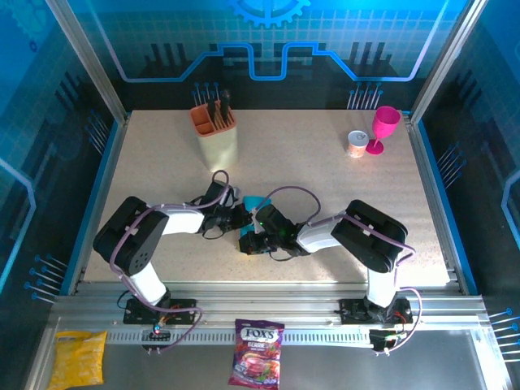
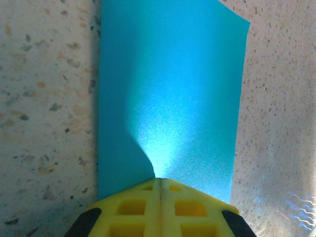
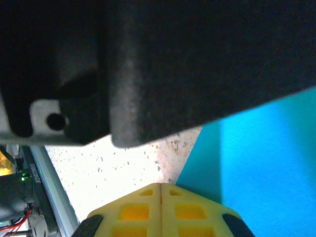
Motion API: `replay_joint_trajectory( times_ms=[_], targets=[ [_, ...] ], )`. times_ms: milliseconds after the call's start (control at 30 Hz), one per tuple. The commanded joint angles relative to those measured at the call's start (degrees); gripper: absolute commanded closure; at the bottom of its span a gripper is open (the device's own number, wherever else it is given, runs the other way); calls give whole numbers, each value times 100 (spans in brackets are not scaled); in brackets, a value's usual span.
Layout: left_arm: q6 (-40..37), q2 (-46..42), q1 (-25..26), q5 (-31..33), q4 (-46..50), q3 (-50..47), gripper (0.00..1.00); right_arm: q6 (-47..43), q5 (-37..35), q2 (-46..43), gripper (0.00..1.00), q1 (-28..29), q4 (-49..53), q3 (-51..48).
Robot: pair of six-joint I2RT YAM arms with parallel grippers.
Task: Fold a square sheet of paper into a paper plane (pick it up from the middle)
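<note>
The left gripper (image 2: 159, 180) has its yellow fingers pressed together at the near edge of the cyan sheet of paper (image 2: 168, 84); whether they pinch that edge I cannot tell. The right gripper (image 3: 161, 186), also closed, sits at the sheet's edge and most likely pinches it. The sheet lies flat on the speckled table (image 2: 44, 108), a narrow rectangle, probably folded. It looks light, limp and easily creased, so a gentle edge pinch suits it. The beige utensil holder (image 1: 216, 138) stands well beyond.
</note>
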State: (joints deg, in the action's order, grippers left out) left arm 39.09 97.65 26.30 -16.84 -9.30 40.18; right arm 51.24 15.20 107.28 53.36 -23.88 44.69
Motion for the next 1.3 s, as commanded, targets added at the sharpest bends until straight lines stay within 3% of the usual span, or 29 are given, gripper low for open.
replay_joint_trajectory(
  times_ms=[0,567,1267],
  targets=[
    [-28,261,-55,400,-4,352,100,-162,9,460,100,84,1087,-276],
    [-339,820,-428,341,282,1197,100,-158,0,539,100,95,1043,-408],
    [-666,1266,-666,356,441,1429,100,-142,57,488,100,144,1032,-398]
  ],
)
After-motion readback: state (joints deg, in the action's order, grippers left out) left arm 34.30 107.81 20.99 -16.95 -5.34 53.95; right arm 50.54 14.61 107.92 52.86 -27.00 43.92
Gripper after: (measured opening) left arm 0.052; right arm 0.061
